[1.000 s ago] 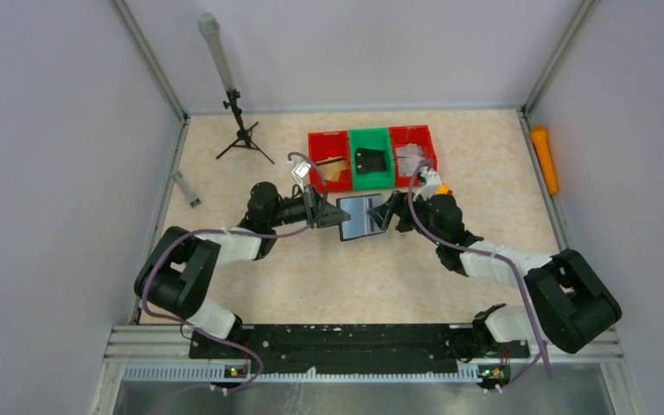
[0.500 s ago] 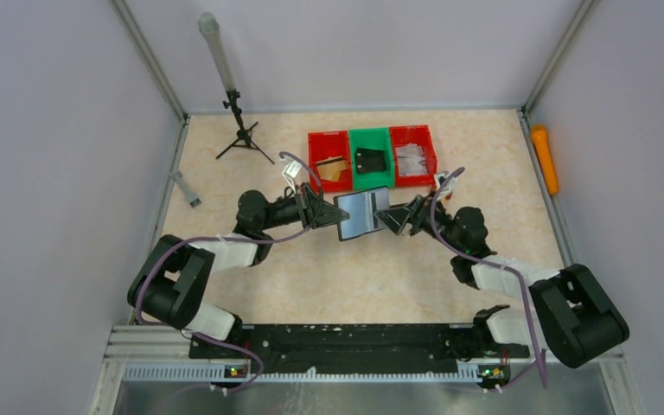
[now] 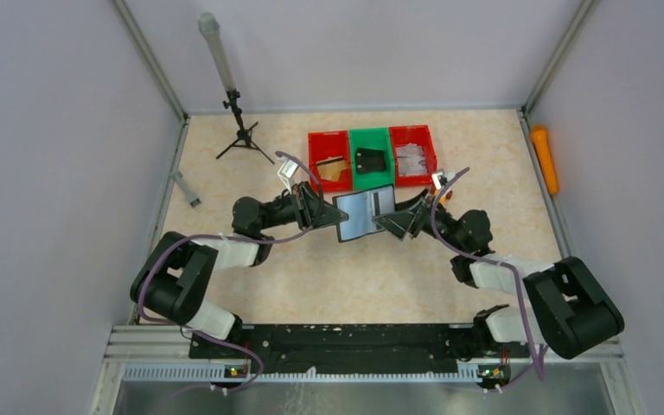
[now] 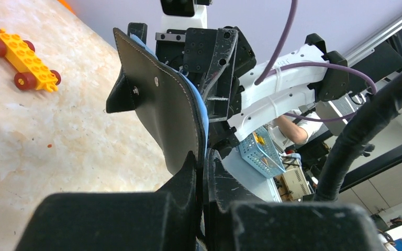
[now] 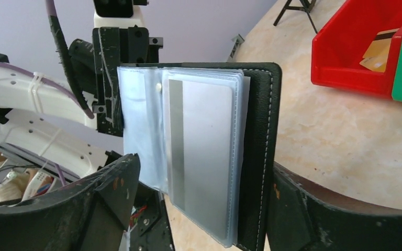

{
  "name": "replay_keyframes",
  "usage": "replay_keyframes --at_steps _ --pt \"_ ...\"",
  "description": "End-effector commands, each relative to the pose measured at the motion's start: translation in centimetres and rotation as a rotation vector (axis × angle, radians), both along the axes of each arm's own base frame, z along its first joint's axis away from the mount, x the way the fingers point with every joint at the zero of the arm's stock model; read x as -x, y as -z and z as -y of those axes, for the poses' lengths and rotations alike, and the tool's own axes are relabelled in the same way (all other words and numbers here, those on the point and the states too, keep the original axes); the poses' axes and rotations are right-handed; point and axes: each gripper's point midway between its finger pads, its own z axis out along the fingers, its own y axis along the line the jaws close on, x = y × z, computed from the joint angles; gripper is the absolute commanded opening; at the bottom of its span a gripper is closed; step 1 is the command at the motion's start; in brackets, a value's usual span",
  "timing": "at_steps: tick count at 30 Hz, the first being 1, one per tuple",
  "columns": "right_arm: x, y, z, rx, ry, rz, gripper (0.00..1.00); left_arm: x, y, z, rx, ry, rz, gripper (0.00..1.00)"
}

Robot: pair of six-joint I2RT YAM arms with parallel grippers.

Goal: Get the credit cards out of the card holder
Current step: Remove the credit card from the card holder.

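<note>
The card holder [image 3: 365,213] hangs open above the table's middle, its pale shiny inside facing up. My left gripper [image 3: 324,212] is shut on its left edge; in the left wrist view the fingertips [image 4: 203,167] pinch the black stitched cover [image 4: 162,104]. My right gripper [image 3: 398,220] is open at the holder's right edge. In the right wrist view its jaws [image 5: 209,209] straddle the clear sleeves and the black cover [image 5: 264,157]. A silver card [image 5: 204,157] with a grey stripe sits in the front sleeve.
Behind the holder stand a red bin [image 3: 328,160] with a tan card, a green bin [image 3: 370,159] with a small black case, and a second red bin [image 3: 412,154]. A tripod [image 3: 240,130] stands back left. An orange cylinder [image 3: 545,158] lies right. A yellow toy car [image 4: 21,60] lies on the table.
The right arm rose, keeping its open jaws at the holder's right edge, narrowing slightly. The left arm drew back a little, still gripping the holder.
</note>
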Motion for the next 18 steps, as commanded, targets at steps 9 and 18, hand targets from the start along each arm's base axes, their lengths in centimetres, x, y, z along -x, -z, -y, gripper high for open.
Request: replay_keyframes --at_steps 9,18 --pt "1.0 -3.3 0.8 -0.058 -0.017 0.139 0.45 -0.8 0.4 -0.3 -0.053 -0.074 0.08 0.0" --pt "0.9 -3.1 0.7 -0.05 -0.024 0.135 0.32 -1.2 0.8 -0.4 -0.08 -0.106 0.082 0.0"
